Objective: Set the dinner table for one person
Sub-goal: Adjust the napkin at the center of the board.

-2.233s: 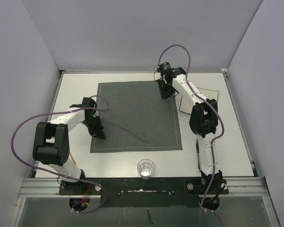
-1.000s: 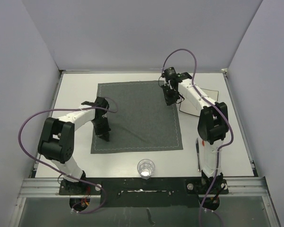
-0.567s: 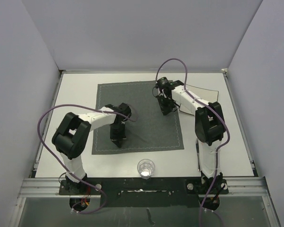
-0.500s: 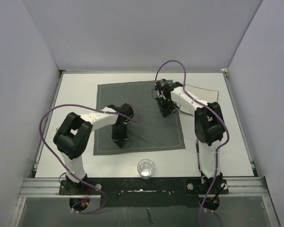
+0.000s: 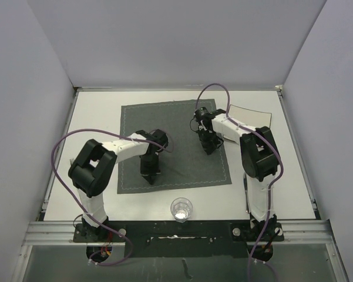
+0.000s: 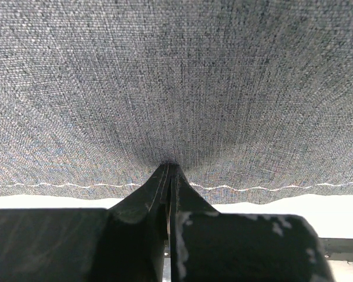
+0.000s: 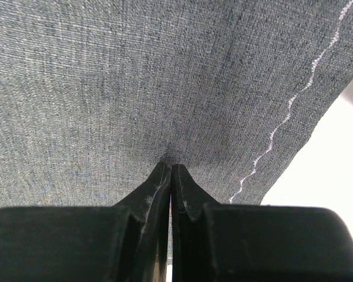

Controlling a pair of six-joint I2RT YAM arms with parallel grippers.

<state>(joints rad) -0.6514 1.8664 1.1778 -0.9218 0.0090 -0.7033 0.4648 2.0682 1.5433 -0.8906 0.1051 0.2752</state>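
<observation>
Upon the placemat [image 5: 176, 132], close to its front edge and left of the middle, the left gripper [image 5: 151, 178] stands point-down. Its two black fingers [image 6: 147, 194] are clenched tip to tip and pressed onto the dark grey weave. Near the placemat's right edge, about midway along it, the right gripper [image 5: 209, 148] does the same, with its fingers [image 7: 188, 197] flat against each other and their tips touching the cloth. Whether either pair has nipped any fabric cannot be told; the wrist views show only a shadowed dimple where the tips meet the cloth.

A wavy line of white stitching [image 7: 293, 111] runs just inside the placemat's border. The placemat lies slightly askew on the dinner table [image 5: 94, 111], whose white top extends beyond it on every side. In front of the placemat, near the middle of its front edge, a clear drinking glass [image 5: 181, 208] stands upright, apart from the cloth. Beside the placemat's far-right corner lies a white card [image 5: 252, 116] with a dark edge, partly hidden by the right arm. Farther front of the placemat than the glass runs the black rail [image 5: 182, 232] that carries both arm bases.
</observation>
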